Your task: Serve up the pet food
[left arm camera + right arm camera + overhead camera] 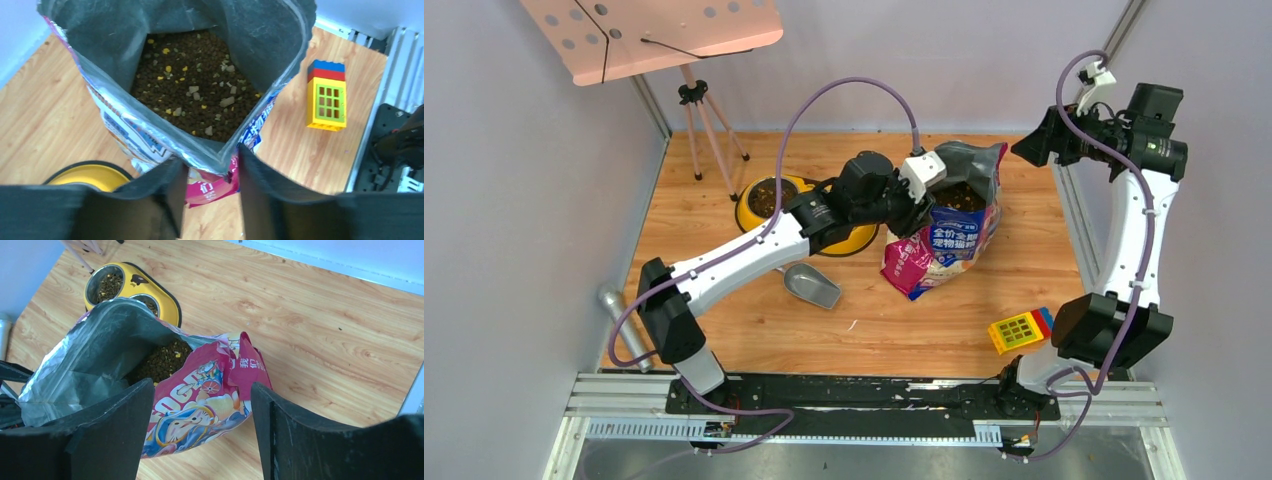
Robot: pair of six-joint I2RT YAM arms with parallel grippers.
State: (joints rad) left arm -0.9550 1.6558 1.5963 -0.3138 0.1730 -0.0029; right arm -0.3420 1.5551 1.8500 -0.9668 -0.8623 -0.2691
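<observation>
Wood-grain tabletop (894, 340), walled in grey on three sides, sets the working envelope. Clock directions follow the overhead view, taken from the bag.

1. Near zone: a yellow toy block (1020, 329) lies at 5 o'clock, near the right arm's base. The grey scoop (812, 286) lies at 8 o'clock, well apart from both grippers.
2. Centre: the cat food bag (944, 245) stands open, mouth up. The pet food (190, 95) sits deep inside it. The left gripper (210, 157) straddles the bag's near rim with its jaws parted and not visibly pinching the foil.
3. To steady the bag, close on the rim fold only. The foil looks slack, so pulling sideways would likely tip it.
4. Far zone: the yellow feeder (165, 300) sits at 9 to 10 o'clock, both bowls showing some kibble. The right gripper (201, 387) hangs released and empty above, at 2 o'clock.
5. Clearances: open tabletop lies from 6 to 7 o'clock. Avoid the tripod legs (709, 130) at 10 o'clock and the right wall rail.
</observation>
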